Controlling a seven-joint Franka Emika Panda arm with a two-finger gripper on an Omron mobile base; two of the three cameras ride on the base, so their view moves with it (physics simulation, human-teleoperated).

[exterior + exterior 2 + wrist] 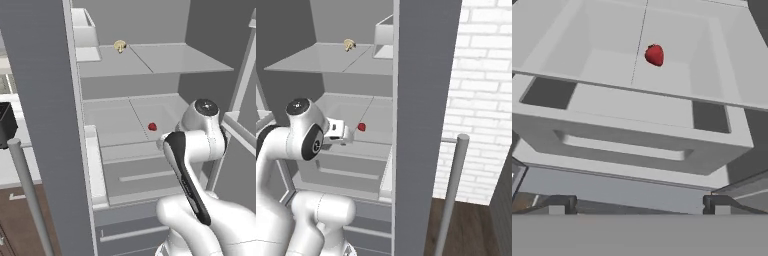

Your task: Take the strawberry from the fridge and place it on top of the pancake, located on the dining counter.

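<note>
Your gripper (639,204) stands spread as wide as it goes, with nothing between the jaws; in the hand view the two dark fingertips (561,204) sit far apart at the bottom, with bare shelf and drawer front between them. In the right base view you see the hand (338,131) reaching out from the arm's wrist toward the open fridge (423,100), level with the lower shelf and short of it.

Straight ahead of the hand, the strawberry (654,55) lies on the lower shelf (607,65), a small red fruit resting close to the seam that divides the shelf panels. It is well apart from the fingertips, beyond the shelf's front lip. From the left base view the strawberry (152,127) shows just past the arm's wrist joint, toward the front right part of that shelf; from the right base view it (361,127) sits just beside the hand, a little farther in.

Below the shelf's front edge you have a pale drawer (627,150) with a long recessed handle slot running across its face.

Higher up, a small tan mushroom-like item (120,46) sits on the upper shelf (165,60), near its back left part. The fridge door (45,125) stands open at the left of the left base view, with its silver bar handle (27,195) in front of it.
</note>
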